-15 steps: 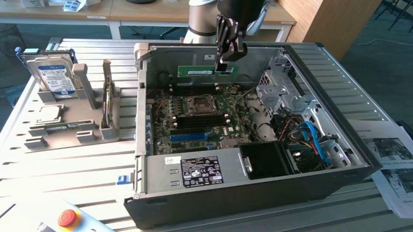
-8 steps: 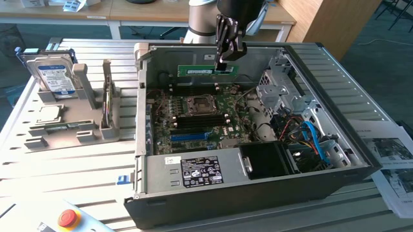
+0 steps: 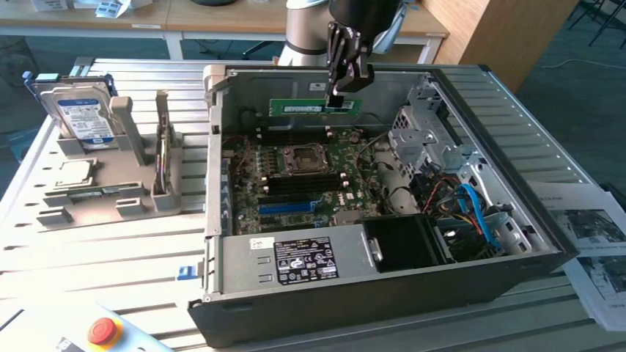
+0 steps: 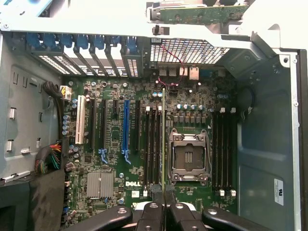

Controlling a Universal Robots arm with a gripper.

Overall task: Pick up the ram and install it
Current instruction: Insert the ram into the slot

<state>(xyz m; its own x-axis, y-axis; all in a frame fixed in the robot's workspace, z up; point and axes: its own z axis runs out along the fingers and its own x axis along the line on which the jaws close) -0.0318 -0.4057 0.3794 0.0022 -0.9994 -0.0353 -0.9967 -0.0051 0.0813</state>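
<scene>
The ram, a narrow green board with a white label, hangs level above the motherboard inside the open computer case. My gripper is shut on its end toward the exterior view's right. In the wrist view the ram shows edge-on as a thin line between the black fingers, running over the dark memory slots beside the empty CPU socket. A second bank of slots lies on the socket's other side.
A grey holder at the exterior view's left carries a hard drive and a square CPU chip. The case holds a power supply and blue cables. A red button and papers lie nearby.
</scene>
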